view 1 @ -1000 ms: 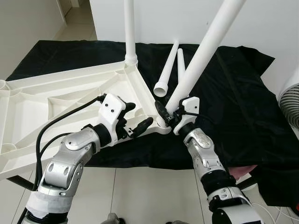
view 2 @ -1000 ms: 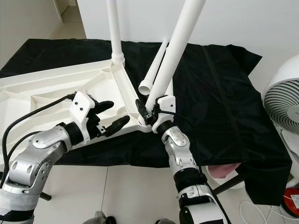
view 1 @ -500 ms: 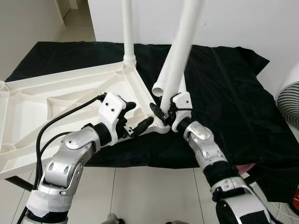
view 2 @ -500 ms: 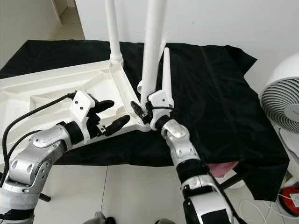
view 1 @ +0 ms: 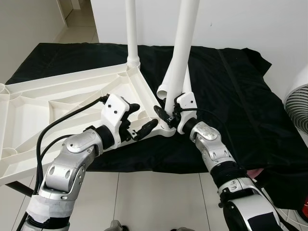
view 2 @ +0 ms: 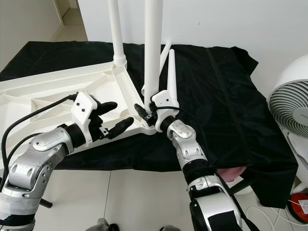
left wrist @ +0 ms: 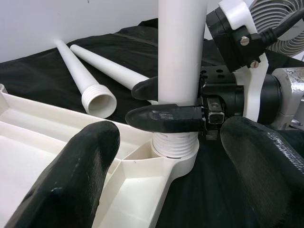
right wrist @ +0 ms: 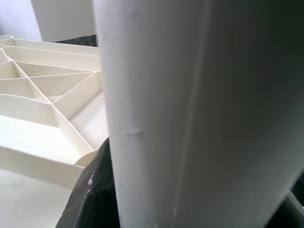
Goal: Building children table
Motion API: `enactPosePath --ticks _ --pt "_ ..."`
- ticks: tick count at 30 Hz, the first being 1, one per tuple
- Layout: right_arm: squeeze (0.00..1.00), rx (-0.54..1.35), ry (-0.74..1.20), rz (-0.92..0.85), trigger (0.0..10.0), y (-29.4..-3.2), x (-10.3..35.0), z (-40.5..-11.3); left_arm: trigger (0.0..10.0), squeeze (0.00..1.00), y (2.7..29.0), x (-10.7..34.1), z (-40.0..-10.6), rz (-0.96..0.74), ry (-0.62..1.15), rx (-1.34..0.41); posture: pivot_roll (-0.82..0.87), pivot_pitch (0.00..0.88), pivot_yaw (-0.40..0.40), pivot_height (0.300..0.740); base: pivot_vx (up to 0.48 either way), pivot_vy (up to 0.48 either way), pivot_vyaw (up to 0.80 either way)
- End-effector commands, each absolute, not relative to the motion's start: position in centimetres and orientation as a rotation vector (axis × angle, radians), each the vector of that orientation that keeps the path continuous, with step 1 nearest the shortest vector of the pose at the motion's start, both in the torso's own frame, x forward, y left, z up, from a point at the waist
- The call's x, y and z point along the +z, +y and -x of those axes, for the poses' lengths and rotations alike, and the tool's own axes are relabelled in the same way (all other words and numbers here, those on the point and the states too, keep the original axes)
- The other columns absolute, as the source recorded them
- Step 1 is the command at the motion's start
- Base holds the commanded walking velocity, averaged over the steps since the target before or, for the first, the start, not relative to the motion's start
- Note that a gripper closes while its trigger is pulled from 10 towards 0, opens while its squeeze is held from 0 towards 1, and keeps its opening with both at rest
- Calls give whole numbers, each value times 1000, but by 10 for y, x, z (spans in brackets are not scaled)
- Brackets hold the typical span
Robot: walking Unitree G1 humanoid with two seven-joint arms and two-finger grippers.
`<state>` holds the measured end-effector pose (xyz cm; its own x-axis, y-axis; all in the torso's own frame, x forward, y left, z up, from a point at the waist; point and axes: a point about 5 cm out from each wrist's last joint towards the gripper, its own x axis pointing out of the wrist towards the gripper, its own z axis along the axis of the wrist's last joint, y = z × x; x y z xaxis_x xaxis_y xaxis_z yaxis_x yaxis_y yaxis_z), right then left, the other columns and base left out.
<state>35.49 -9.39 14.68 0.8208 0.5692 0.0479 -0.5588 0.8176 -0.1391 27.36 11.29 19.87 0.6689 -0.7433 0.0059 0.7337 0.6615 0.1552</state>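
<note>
Upturned tabletop point(view 1: 57, 101) on a black-draped desk point(view 1: 240, 96), one leg point(view 1: 131, 29) fitted, a second leg point(view 1: 182, 43) standing in the near corner socket point(left wrist: 175, 154).
The right gripper point(view 1: 166, 117) is clamped on that second leg just above its threaded end; the left wrist view shows the ribbed threads partly in the socket. The left gripper point(view 1: 139, 120) hovers spread apart beside the corner. Two spare legs point(left wrist: 90, 71) lie on the cloth behind.
</note>
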Motion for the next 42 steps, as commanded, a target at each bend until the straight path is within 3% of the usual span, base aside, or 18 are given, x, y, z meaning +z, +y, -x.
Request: enactPosePath --ticks 1,13,22,42 --pt "0 472 52 107 10000 -109 116 -352 10000 0 117 199 -276 -149 -61 -801 -49 69 29 740 0 0 0" --pt "0 152 90 49 10000 -139 115 -365 10000 0 115 198 -276 -149 -61 -810 -54 68 32 740 0 0 0" --pt "0 20 96 65 10000 -146 115 -367 10000 0 114 199 -276 -147 -64 -812 -54 67 29 740 0 0 0" --pt "0 -20 37 -17 10000 -103 120 -359 10000 0 113 198 -277 -144 -70 -805 -51 44 10 740 0 0 0"
